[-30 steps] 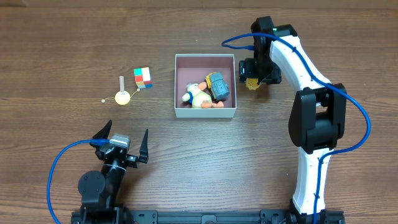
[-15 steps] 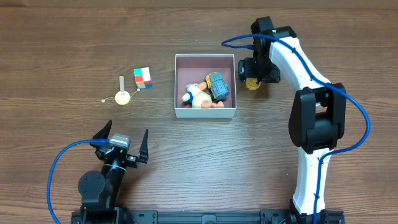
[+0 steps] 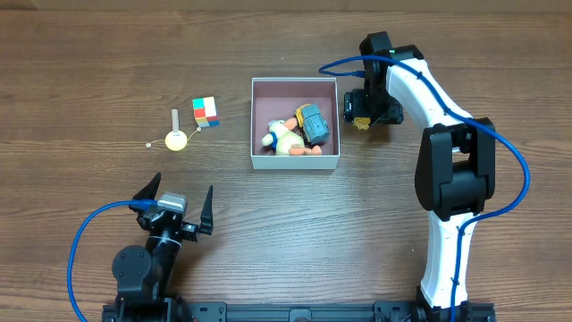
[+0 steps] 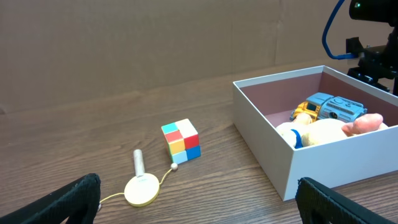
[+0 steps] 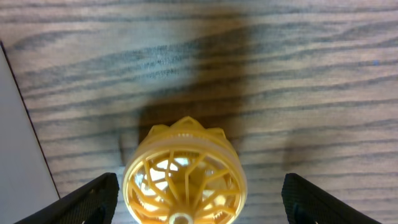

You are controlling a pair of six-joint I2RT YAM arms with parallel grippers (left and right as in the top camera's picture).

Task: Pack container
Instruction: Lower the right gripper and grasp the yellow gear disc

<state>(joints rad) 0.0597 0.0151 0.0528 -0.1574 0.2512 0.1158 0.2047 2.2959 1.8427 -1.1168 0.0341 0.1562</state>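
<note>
The container (image 3: 295, 162) is a square white box with a pink floor at the table's middle. It holds a white plush toy (image 3: 284, 137) and a blue-and-yellow toy (image 3: 314, 122). My right gripper (image 3: 360, 116) hangs open just right of the container, over a yellow lattice ball (image 3: 361, 125). In the right wrist view the ball (image 5: 181, 171) lies on the table between the open fingers (image 5: 202, 202), with gaps on both sides. My left gripper (image 3: 174, 207) is open and empty near the front left. The container also shows in the left wrist view (image 4: 267, 143).
A colourful cube (image 3: 205, 111) and a yellow disc on a string with a small white stick (image 3: 176, 139) lie left of the container; both also show in the left wrist view, cube (image 4: 181, 140) and disc (image 4: 142, 188). The container's wall (image 5: 15, 155) stands close left of the ball.
My right gripper has shifted slightly and now covers more of the yellow ball in the overhead view. The left arm has not moved.
</note>
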